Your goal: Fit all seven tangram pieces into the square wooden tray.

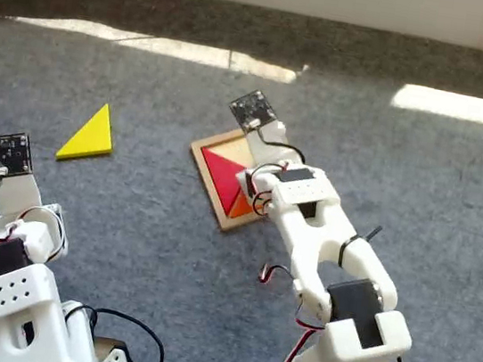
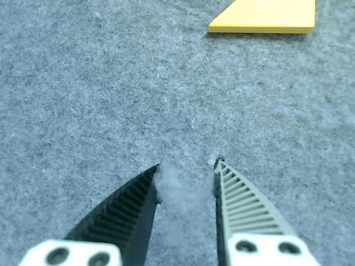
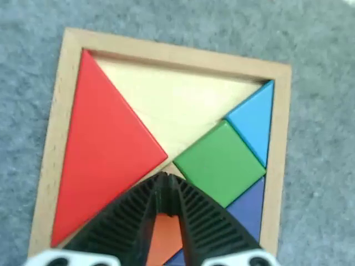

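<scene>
Tray [image 3: 166, 52], right of centre: several pieces seated, incl. red triangle [image 3: 105, 149]; large triangular slot on the far side is bare. Yellow triangle [image 1: 90, 137] lies on the carpet [image 1: 124, 246], well left of the tray and just beyond the left gripper [image 2: 187, 166], which is part-open and empty, likely lined up for pickup. Right gripper [image 3: 166, 180] is closed on nothing, over the tray's near side.

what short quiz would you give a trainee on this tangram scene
1. True or false: the left gripper is open.
2. Which colour is the piece lying on the carpet, outside the wooden tray? A red, B yellow, C blue.
3. Fill in: the square piece in the tray is ___.
Key: 1 true; 2 B, the yellow triangle; 3 green.
</scene>
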